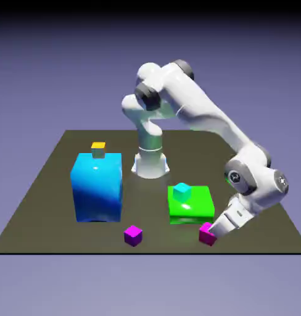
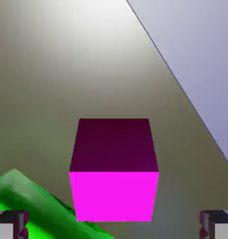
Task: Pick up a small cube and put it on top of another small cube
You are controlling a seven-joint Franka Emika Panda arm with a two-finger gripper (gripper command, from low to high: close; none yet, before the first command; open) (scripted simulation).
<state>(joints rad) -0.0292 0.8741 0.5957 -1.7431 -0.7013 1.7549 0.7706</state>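
In the exterior view we have our gripper (image 1: 212, 233) low at the pinkish cube (image 1: 206, 234), on the table just beside the green block (image 1: 191, 208) that carries the cyan cube (image 1: 182, 192). In the hand view the pinkish cube (image 2: 114, 179) sits centred between our spread, non-touching fingertips (image 2: 13, 225), ready for closing.

No readable text, label, brand, number or sign is showing on any cube, block, the arm or the table in either view

Dark olive worktop (image 1: 48, 191) is carrying blue block (image 1: 97, 188) at left, green block (image 1: 191, 207) at right-centre, purple-violet cube (image 1: 133, 235) and pinkish-magenta cube (image 1: 206, 234) along lower edge.
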